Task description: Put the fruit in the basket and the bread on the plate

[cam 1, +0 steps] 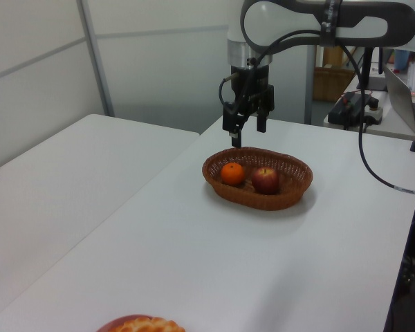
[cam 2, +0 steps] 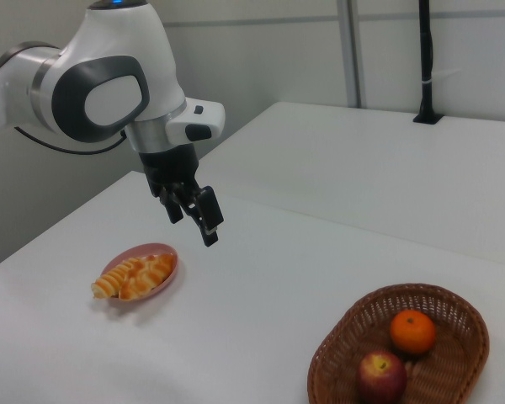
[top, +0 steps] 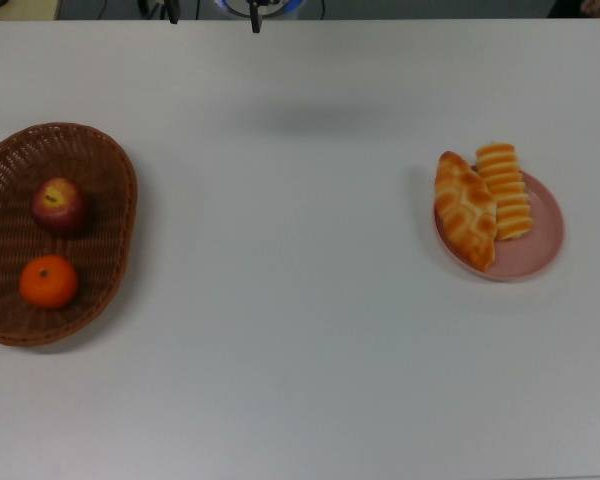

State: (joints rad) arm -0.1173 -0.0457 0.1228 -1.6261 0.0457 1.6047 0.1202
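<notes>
In the top view, from its left: one basket (top: 120,190) holds one apple (top: 60,206) and one mandarin (top: 49,281); one plate (top: 543,240) carries one pastry (top: 465,210) and one roll (top: 506,189). Sorting looks finished, so the best move is probably lifting clear. The end effector (cam 2: 197,210) hangs empty above the counter (top: 300,330), fingers apart.

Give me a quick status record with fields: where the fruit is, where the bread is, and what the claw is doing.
apple: in the basket
mandarin: in the basket, beside the apple
roll: on the pink plate
pastry: on the plate, alongside the roll
claw: open, empty, raised above the table
task state: everything looks placed
</notes>
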